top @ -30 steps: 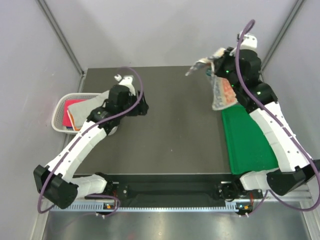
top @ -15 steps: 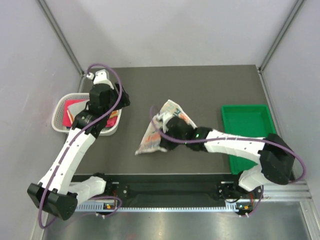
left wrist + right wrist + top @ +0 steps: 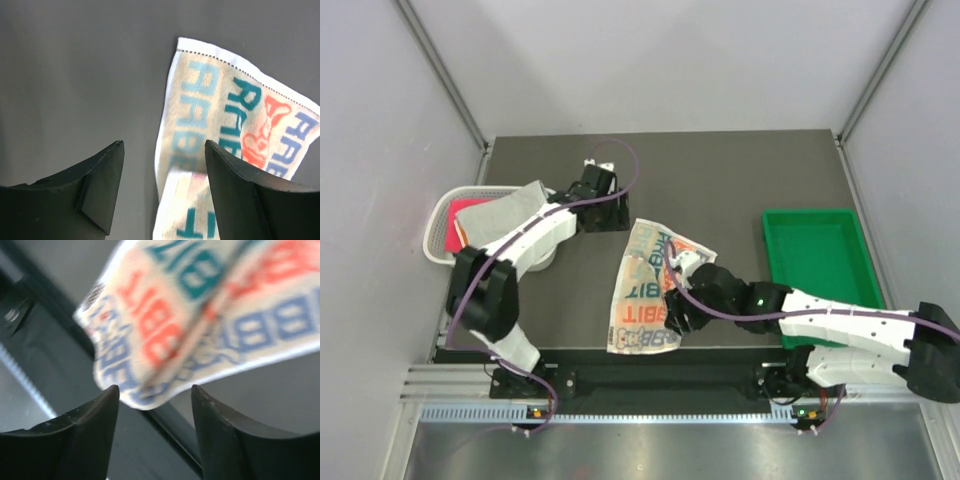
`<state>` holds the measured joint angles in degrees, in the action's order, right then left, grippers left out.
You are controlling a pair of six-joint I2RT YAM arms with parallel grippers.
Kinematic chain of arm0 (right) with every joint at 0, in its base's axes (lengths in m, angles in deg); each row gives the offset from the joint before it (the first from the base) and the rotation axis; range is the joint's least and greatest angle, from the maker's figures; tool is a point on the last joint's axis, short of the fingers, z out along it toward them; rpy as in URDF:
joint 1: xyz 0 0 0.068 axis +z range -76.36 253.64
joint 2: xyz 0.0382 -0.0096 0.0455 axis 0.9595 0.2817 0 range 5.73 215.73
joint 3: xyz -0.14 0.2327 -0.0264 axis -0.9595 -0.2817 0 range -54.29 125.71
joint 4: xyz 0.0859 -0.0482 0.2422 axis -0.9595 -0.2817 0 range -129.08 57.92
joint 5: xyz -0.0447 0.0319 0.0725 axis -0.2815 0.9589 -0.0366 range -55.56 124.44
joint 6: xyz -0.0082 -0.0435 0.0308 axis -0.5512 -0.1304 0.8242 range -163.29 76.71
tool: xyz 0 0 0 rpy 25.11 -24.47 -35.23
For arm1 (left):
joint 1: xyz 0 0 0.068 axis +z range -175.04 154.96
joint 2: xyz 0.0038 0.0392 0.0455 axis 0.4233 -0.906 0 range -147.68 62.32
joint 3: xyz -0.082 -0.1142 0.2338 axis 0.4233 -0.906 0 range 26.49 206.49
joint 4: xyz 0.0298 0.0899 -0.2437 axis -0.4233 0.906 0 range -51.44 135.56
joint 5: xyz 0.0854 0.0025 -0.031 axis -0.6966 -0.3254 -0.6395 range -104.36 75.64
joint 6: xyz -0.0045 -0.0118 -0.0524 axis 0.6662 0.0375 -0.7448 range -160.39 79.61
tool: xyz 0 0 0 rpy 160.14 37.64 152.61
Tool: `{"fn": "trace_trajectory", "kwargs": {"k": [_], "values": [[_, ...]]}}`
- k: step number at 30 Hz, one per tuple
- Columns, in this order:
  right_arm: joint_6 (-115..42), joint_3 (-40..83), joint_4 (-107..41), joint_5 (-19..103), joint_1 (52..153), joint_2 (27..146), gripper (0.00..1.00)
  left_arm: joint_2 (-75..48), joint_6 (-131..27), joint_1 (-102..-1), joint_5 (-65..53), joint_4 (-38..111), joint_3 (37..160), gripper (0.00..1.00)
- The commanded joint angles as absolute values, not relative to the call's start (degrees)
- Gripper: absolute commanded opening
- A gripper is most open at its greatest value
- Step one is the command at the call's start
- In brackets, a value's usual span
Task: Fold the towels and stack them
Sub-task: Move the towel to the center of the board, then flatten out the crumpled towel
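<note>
A white towel with orange, teal and blue letter print [image 3: 642,288] lies partly spread in the middle of the dark table, one long edge folded over. In the left wrist view the towel [image 3: 225,115] has its far corner just ahead of my left gripper [image 3: 165,145], which is open with nothing in it. My left gripper [image 3: 616,218] hovers by that far corner. My right gripper [image 3: 672,312] hovers at the towel's right edge. In the right wrist view my right gripper [image 3: 155,390] is open, the towel's near end [image 3: 200,315] lying just beyond its tips.
A white mesh basket [image 3: 438,222] at the left edge holds a grey cloth [image 3: 495,213] and a pink-red cloth [image 3: 455,235]. A green tray [image 3: 820,262] lies at the right. The table's near edge and the black rail [image 3: 50,355] run close under the towel's end.
My right arm swung the printed towel down from above the tray to the table's middle and opened, letting it go. My left arm came down near the towel's far corner.
</note>
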<state>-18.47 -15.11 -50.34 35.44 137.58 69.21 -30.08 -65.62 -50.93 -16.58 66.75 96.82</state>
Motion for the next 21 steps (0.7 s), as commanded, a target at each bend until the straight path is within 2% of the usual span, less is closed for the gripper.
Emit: {"fn": "trace_trajectory", "kwargs": {"k": [1,5,7,11,17,21], "values": [[-12.18,-10.36,-59.66,19.42,133.07,69.8,0.61,-36.45,-64.21,-50.97,-12.97,64.75,104.16,0.71],[-10.33,-10.43,-56.44,16.95,123.77,72.35,0.58,-46.72,-62.1,-50.97,-13.84,68.18,111.9,0.71],[-10.24,-9.99,-53.72,16.08,119.98,74.19,0.48,-49.47,-60.52,-50.8,-13.4,68.18,114.37,0.71],[-10.77,-7.36,-49.49,15.11,113.37,79.63,0.47,-53.69,-59.38,-50.53,-12.52,67.41,117.03,0.71],[-9.81,-5.6,-45.18,14.06,111.08,87.29,0.47,-56.6,-57.97,-50.18,-12.86,68.01,118.16,0.7],[-8.4,-5.07,-43.16,12.38,109.85,91.77,0.48,-58.27,-57.44,-49.83,-9.09,67.39,118.07,0.66]]}}
